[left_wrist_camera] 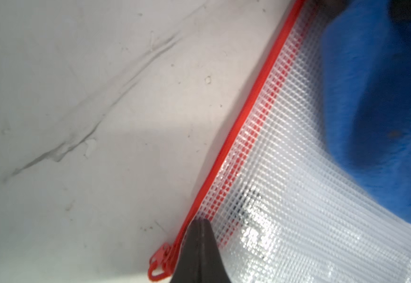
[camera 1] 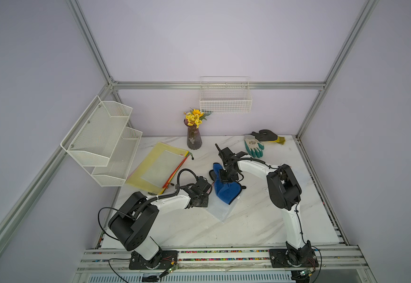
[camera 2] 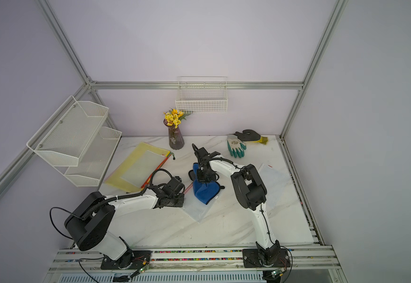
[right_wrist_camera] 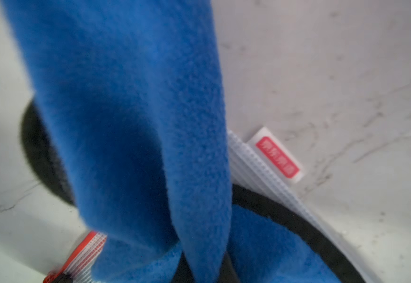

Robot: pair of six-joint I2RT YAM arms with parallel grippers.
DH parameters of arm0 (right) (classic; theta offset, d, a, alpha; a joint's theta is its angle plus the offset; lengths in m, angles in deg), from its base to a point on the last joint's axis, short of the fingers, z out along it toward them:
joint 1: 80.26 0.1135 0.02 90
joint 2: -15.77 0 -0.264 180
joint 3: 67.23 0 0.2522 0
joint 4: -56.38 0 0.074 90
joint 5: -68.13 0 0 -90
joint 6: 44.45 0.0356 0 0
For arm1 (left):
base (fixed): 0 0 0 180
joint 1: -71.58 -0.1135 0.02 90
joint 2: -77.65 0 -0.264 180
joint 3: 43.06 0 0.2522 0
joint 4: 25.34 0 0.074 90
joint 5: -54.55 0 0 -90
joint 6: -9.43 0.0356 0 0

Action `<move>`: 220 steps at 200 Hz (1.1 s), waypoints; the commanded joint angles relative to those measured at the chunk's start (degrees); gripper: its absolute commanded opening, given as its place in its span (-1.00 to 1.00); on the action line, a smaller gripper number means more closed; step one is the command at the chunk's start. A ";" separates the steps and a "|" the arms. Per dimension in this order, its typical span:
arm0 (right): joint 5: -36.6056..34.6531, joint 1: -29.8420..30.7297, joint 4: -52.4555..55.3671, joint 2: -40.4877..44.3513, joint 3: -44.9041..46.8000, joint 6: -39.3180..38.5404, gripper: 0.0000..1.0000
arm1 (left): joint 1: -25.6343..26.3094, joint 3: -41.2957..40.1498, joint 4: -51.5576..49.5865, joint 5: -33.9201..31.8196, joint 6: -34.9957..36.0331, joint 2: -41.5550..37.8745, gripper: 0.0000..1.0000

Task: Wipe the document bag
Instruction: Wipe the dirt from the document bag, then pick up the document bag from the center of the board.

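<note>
The document bag is clear mesh plastic with a red zipper and lies flat mid-table. A blue cloth with black trim lies bunched on its far part. My right gripper points down, shut on a raised fold of the cloth, which hides the jaws in the right wrist view. The bag's corner with a red label shows beside the cloth. My left gripper is shut, its tip resting on the bag right beside the red zipper and its pull.
A stack of yellow document bags lies at the back left under a white mesh rack. A vase of yellow flowers stands at the back. Work gloves lie at the back right. Another clear bag lies behind the right arm.
</note>
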 commanded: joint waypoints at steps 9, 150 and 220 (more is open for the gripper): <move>-1.06 0.58 -1.14 0.19 8.53 1.43 -1.00 | -2.13 0.69 -10.33 -0.17 2.67 0.36 -0.99; 10.12 -2.70 -8.35 -5.01 15.56 5.38 -1.00 | -3.73 -11.96 1.61 7.00 -20.86 -14.78 0.23; 13.17 -3.80 -9.73 -4.80 17.42 5.77 -1.00 | -4.52 -31.28 30.89 9.16 -37.83 -14.63 0.20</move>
